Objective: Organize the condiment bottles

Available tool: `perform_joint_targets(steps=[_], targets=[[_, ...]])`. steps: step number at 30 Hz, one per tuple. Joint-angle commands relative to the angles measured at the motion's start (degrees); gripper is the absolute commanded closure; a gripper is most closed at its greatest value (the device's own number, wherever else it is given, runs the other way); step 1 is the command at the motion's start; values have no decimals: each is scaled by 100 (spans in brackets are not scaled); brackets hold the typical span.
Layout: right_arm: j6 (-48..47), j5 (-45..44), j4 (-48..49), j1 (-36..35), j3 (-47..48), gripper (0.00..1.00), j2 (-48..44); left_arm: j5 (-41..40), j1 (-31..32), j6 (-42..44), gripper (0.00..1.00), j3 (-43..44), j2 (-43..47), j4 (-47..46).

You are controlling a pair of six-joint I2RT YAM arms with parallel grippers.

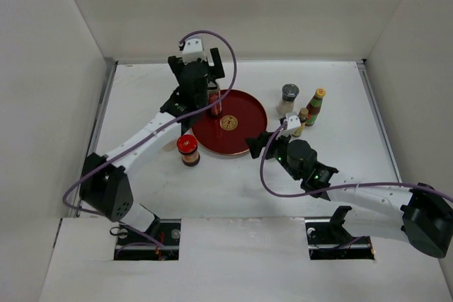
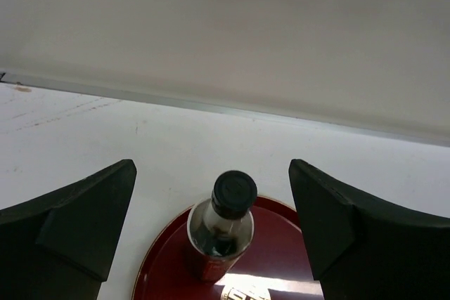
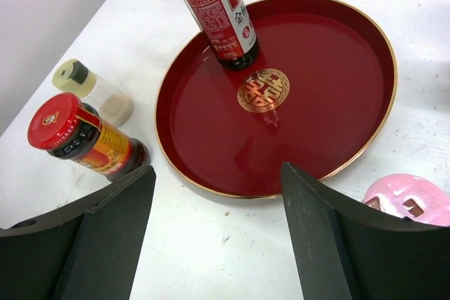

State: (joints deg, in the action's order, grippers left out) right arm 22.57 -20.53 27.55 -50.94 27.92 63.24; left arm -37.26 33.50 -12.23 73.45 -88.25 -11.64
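Note:
A tall black-capped bottle (image 2: 223,226) with a red label stands on the left part of the round dark-red plate (image 2: 281,251). My left gripper (image 2: 211,198) is open just above it, with one finger on each side and neither touching. In the top view the left gripper (image 1: 212,100) is over the plate's (image 1: 248,107) left edge. My right gripper (image 3: 218,194) is open and empty over bare table just in front of the plate (image 3: 330,89). It also shows in the top view (image 1: 256,145). A red-capped jar (image 3: 77,135), a cream-capped shaker (image 3: 95,89) and a pink cap (image 3: 411,198) stand nearby.
A grey-capped jar (image 1: 289,95), an orange-capped bottle (image 1: 316,107) and a small bottle (image 1: 302,121) stand right of the plate. The red-capped jar (image 1: 188,150) stands at the plate's front left. White walls enclose the table on three sides.

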Motion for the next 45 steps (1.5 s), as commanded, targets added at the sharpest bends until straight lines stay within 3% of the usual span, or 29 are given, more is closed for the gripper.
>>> perform_joint_targets(steps=[1, 6, 12, 16, 22, 34, 37, 41, 45], targets=[[72, -12, 321, 36, -41, 22, -93, -27, 47, -16, 8, -356, 790, -286], [90, -12, 321, 45, -41, 21, -110, -220, 91, -209, 9, -1427, 2054, 99], [116, -12, 330, 71, -59, 21, -111, -326, 345, -1192, 19, -2878, 3374, 1820], [116, 14, 330, 71, -6, 19, 65, -458, 793, -1677, 18, -3468, 3893, 2638], [116, 41, 330, 71, 29, 5, 188, -423, 996, -2055, 11, -3811, 3964, 3072], [116, 50, 330, 97, 64, 4, 329, 306, 663, -1897, 12, -4137, 3025, 1921], [116, 50, 330, 97, 73, 4, 338, 307, 610, -1880, 21, -4155, 2849, 1710], [116, 50, 330, 106, 64, 4, 320, 254, 592, -1827, 51, -4111, 2813, 1656], [116, 50, 330, 115, 64, 4, 320, 175, 645, -1696, 67, -3769, 3190, 1980]])
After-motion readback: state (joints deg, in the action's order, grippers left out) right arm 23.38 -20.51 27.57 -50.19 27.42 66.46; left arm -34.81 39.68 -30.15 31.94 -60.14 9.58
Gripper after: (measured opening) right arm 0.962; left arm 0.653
